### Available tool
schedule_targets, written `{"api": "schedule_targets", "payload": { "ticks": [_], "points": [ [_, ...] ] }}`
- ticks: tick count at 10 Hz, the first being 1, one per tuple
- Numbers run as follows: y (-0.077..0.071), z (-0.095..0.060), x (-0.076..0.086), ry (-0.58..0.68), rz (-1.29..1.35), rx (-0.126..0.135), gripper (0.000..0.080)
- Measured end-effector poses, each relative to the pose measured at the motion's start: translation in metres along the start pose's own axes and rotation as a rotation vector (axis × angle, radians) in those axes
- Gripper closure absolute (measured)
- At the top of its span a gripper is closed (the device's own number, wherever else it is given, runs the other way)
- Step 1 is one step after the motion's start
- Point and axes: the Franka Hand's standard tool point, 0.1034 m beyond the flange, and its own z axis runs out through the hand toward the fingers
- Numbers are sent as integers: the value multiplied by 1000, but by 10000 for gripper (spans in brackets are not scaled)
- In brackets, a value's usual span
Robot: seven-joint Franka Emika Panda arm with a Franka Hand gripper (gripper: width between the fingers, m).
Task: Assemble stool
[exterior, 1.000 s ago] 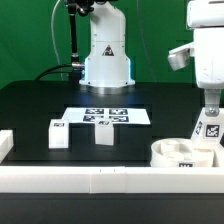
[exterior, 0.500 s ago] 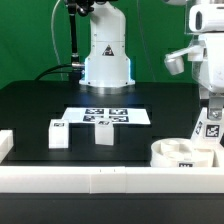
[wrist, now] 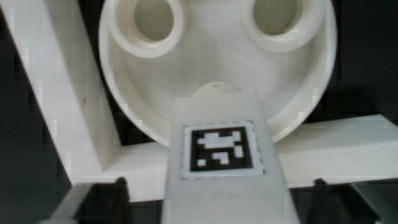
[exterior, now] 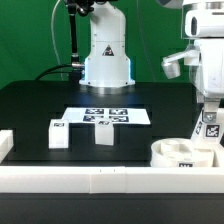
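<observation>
The round white seat (exterior: 180,153) lies at the exterior view's right, against the front rail. My gripper (exterior: 208,112) is closing around a white stool leg (exterior: 210,128) with a square tag that stands upright at the seat's far right rim. In the wrist view the tagged leg (wrist: 222,150) sits between my dark fingers (wrist: 98,196), with the seat (wrist: 214,50) and two of its holes beyond it. Two more legs (exterior: 58,133) (exterior: 104,131) stand on the black table at the exterior view's left.
The marker board (exterior: 105,116) lies flat in the middle of the table before the robot base (exterior: 105,60). A long white rail (exterior: 100,181) runs along the front edge, and a short white piece (exterior: 5,144) sits at the left edge.
The wrist above the gripper has shifted slightly down and left in the exterior view. The tagged leg stays over the seat in about the same place.
</observation>
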Motion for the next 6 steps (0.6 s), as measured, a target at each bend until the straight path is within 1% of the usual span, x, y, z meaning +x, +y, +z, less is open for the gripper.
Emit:
{"api": "schedule_targets", "payload": {
  "ticks": [1, 6],
  "points": [
    [0, 0, 0, 0, 0, 0, 462],
    [0, 0, -1, 0, 27, 0, 462]
  ]
}}
